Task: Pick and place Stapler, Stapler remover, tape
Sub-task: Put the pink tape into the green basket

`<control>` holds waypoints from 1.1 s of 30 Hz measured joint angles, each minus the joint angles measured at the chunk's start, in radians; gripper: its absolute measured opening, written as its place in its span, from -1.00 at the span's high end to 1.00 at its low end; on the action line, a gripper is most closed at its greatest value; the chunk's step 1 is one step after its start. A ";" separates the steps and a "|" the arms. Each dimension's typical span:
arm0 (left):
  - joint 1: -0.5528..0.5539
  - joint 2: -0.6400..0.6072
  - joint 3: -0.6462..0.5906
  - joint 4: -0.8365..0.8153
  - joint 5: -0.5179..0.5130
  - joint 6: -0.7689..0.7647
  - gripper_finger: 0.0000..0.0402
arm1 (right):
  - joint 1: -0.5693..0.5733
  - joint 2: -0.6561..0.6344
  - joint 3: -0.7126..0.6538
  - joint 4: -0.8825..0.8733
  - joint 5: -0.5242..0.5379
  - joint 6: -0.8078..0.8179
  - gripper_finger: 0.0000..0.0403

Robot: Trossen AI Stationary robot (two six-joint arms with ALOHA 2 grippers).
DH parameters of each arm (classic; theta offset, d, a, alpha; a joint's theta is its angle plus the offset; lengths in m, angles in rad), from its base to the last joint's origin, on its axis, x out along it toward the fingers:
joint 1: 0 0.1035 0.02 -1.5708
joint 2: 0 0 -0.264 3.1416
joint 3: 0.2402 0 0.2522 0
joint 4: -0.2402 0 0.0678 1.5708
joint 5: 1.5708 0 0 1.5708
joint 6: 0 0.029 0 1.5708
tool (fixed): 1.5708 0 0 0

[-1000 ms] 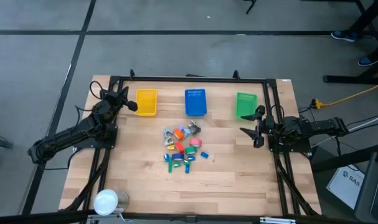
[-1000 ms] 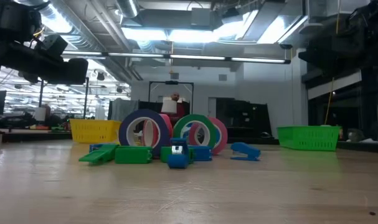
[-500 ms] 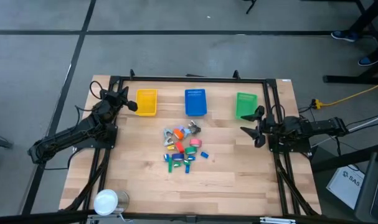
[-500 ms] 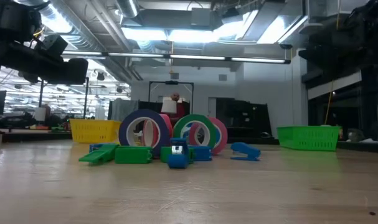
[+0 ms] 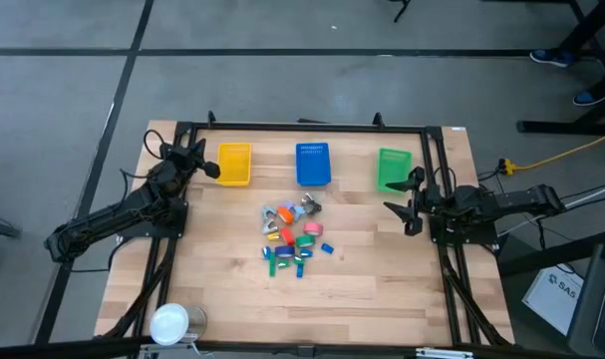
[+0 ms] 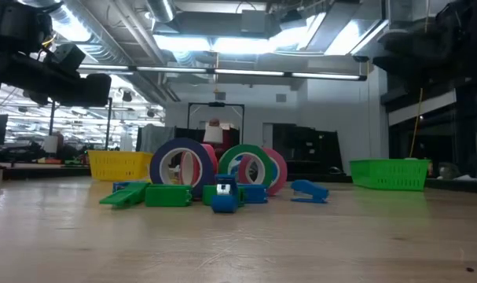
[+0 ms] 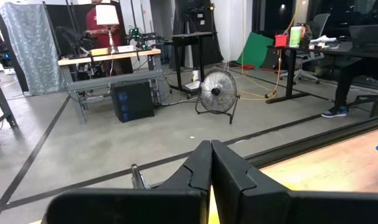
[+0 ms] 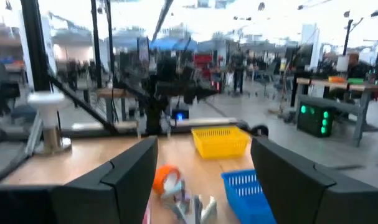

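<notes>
A pile [image 5: 292, 239] lies mid-table: tape rolls in orange, red, green and pink, small green and blue staplers [image 5: 285, 263], and grey metal stapler removers [image 5: 307, 207]. In the low view, blue [image 6: 181, 167], green [image 6: 246, 167] and pink [image 6: 275, 170] rolls stand on edge behind green staplers [image 6: 144, 195] and a blue one [image 6: 309, 190]. My left gripper [image 5: 210, 169] is shut and hovers beside the yellow basket [image 5: 234, 165]; its fingertips [image 7: 210, 168] meet. My right gripper [image 5: 406, 202] is open, right of the pile, beside the green basket [image 5: 393, 168]; an orange roll [image 8: 167, 179] shows between its fingers.
Three baskets line the far side: yellow, blue [image 5: 313, 165] and green. A white round object [image 5: 169, 322] sits at the near left corner. Black frame rails [image 5: 302, 128] run around the tabletop. Bare wood lies near and on both sides of the pile.
</notes>
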 joint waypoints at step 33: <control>0.000 0.000 0.000 0.000 0.000 0.000 0.99 | 0.000 1.040 0.572 0.008 -0.011 0.000 -0.31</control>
